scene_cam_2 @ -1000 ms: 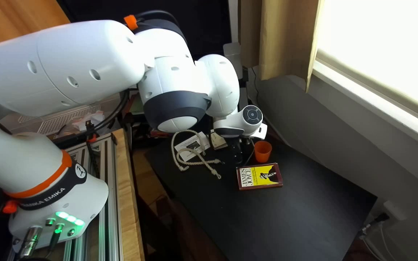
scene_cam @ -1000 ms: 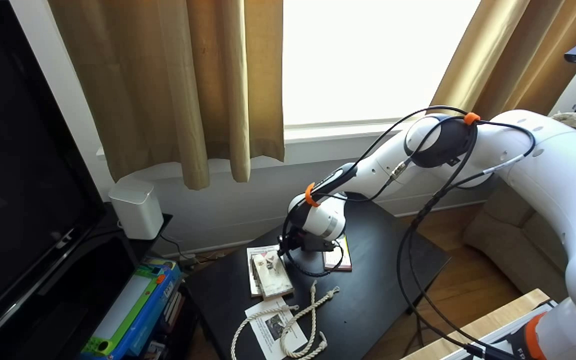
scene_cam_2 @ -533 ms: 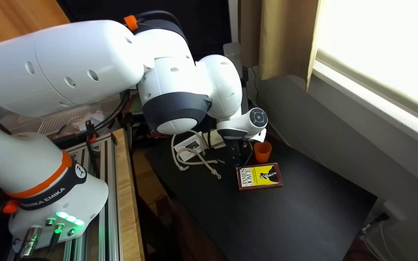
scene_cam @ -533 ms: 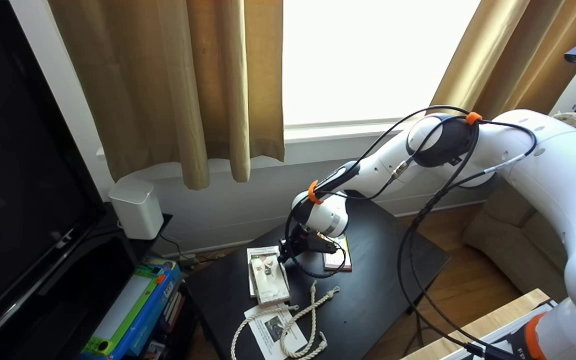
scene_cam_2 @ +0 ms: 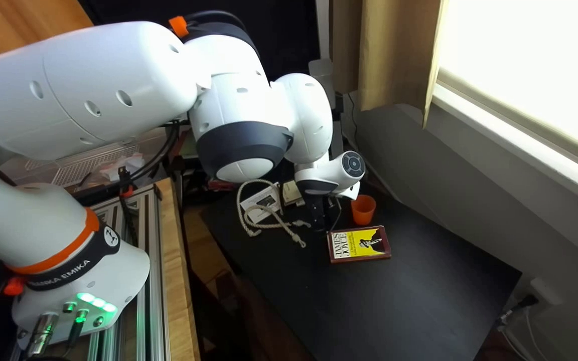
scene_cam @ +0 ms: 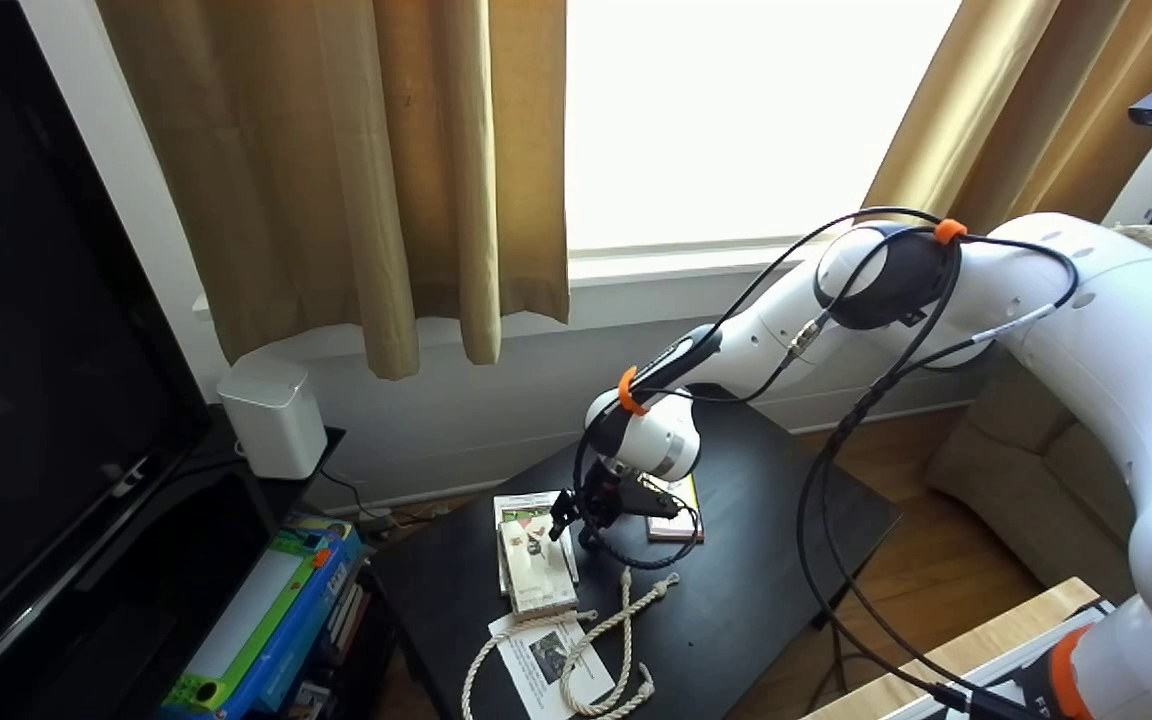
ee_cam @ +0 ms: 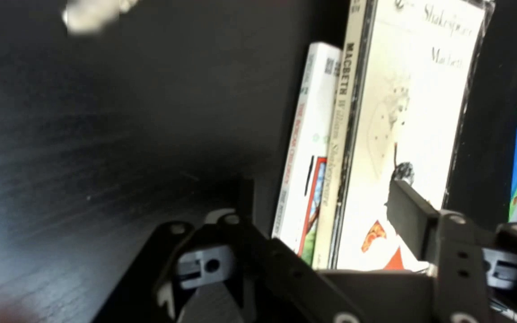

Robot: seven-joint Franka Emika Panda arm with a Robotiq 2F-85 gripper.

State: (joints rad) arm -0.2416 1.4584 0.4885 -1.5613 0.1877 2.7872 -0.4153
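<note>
one macbeth paperback sits on a white-spined book right by your gripper, jaws spread apart, so i'd go slow to avoid shoving either.

Books, rope on black table

In an exterior view, we see the black gripper, jaws apart, by a pile of books, and a rope lying across a paper on the dark table.
</note>
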